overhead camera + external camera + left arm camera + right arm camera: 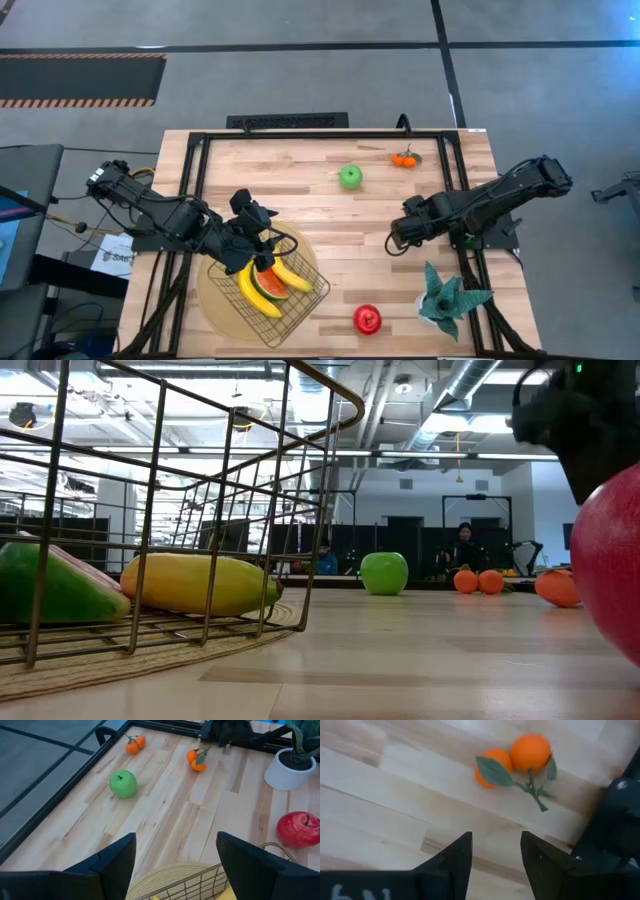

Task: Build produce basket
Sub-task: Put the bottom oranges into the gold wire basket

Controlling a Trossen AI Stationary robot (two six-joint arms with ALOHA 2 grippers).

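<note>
The dark wire basket [285, 300] stands on a round tan disc [215, 295] at the near left. It holds two yellow bananas [258, 292] and the red-orange wedge [272, 285]. My left gripper [175, 865] is open and empty above the basket's far rim. My right gripper [495, 857] is open and empty over the table's right part, a pair of leafy oranges [515, 755] lying just beyond its fingertips. The green apple [350, 177] and another orange pair [404, 157] lie at the far side. The red round fruit [367, 319] lies near the front edge.
A teal spiky plant in a white pot [450, 295] stands at the near right, beside the right arm. A black frame [300, 135] runs along the table's far edge and sides. Bare wood lies between the basket and the apple.
</note>
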